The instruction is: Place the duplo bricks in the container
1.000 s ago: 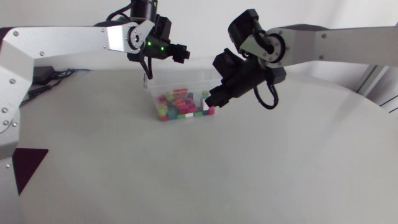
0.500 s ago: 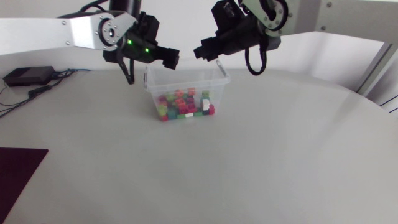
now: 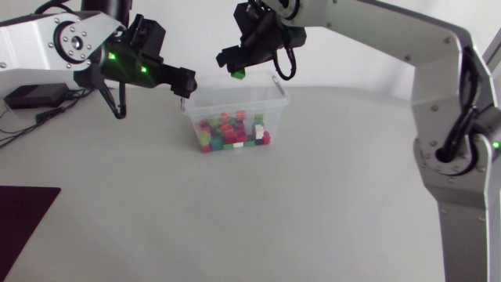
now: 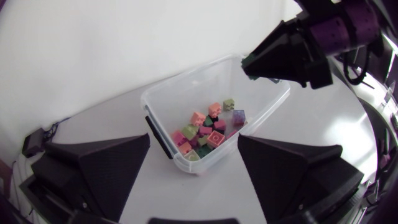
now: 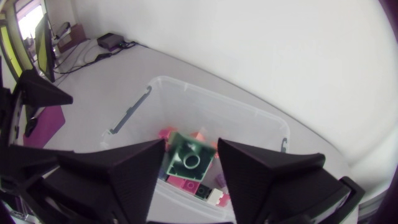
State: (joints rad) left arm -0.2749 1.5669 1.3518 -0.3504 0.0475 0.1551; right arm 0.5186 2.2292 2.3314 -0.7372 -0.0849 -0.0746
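The table is a broad, pale grey, matte surface with a curved far edge, set against a plain white wall. Toward its far side stands the container, a clear, thin-walled plastic box with rounded corners and a rolled rim. Its floor is covered by a loose heap of small, blocky bricks in pink, red, green, orange and white, with their round studs showing.

The right pincer hangs above the container's far rim. Its matte black wedge fingers are clamped from two sides on a green brick, held in the air over the heap with its hollow underside facing the wrist camera.

The left pincer hovers over the container's left end, fingers wide apart and holding nothing. Seen from its own wrist, the box lies ahead, framed between the two fingers.
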